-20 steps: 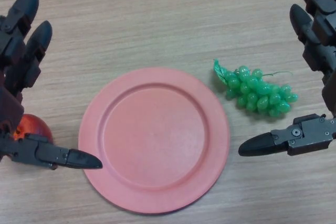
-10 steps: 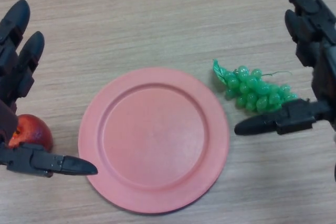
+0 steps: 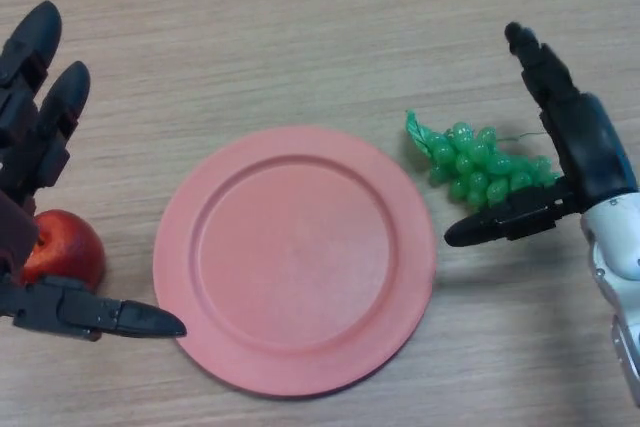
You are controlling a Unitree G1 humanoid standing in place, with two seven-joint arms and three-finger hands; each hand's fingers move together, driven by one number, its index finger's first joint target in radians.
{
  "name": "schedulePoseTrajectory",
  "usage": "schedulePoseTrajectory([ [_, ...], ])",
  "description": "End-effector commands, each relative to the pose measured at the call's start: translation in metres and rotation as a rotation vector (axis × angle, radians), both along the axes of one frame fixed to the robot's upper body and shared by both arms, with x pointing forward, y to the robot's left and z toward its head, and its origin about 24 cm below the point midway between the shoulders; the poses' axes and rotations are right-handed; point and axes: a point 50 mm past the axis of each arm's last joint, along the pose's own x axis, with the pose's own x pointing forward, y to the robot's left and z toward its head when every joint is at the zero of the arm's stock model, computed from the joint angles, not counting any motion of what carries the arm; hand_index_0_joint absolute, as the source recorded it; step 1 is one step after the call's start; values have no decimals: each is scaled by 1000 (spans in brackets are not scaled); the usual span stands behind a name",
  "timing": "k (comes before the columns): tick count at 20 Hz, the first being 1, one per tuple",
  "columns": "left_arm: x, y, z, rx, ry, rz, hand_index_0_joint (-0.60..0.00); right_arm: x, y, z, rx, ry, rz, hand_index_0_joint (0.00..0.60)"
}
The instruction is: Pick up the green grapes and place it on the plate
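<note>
Wood-grain counter (image 3: 300, 37) filled the head view, its brown boards running left to right beneath every object. Nearest the camera, the left hand (image 3: 35, 197) waited idle at the view's left edge, fingers straight and spread, thumb pointing toward the plate. A red apple (image 3: 65, 252) sat just inside that hand, between thumb and fingers, apparently untouched. At centre lay the pink plate (image 3: 296, 257), flat, round and bare, so the target surface was free to receive the fruit. To its right, the green grapes (image 3: 480, 169) rested on the counter just beside the plate rim, not on it, the stem end pointing toward the view's upper left. The right hand (image 3: 575, 162) bracketed the bunch: its thumb lay along the near side of the grapes and its fingers (image 3: 540, 72) extended straight past the far side. It was open, with nothing yet pinched, a posture that seemed chosen to enclose the cluster before closing. The task was judged to be at the approach stage. Nothing stood between grapes and plate; only the raised rim would need clearing during the short transfer.
</note>
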Motion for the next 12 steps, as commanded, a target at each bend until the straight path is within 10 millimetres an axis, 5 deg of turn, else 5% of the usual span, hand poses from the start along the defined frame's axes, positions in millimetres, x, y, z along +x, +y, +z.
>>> schedulePoseTrajectory([
  [1,-13,8,31,65,-231,33,0,6,-6,48,-27,-280,-2,251],
  [3,-12,9,31,64,-232,41,0,13,-11,39,-136,-254,-7,451],
  [4,-10,11,31,65,-233,55,0,21,-19,22,-370,-187,15,594],
  [9,-7,14,31,70,-234,76,0,31,-22,14,-440,-126,7,600],
  [12,-6,14,31,70,-235,79,0,34,-19,36,-408,-192,-18,600],
])
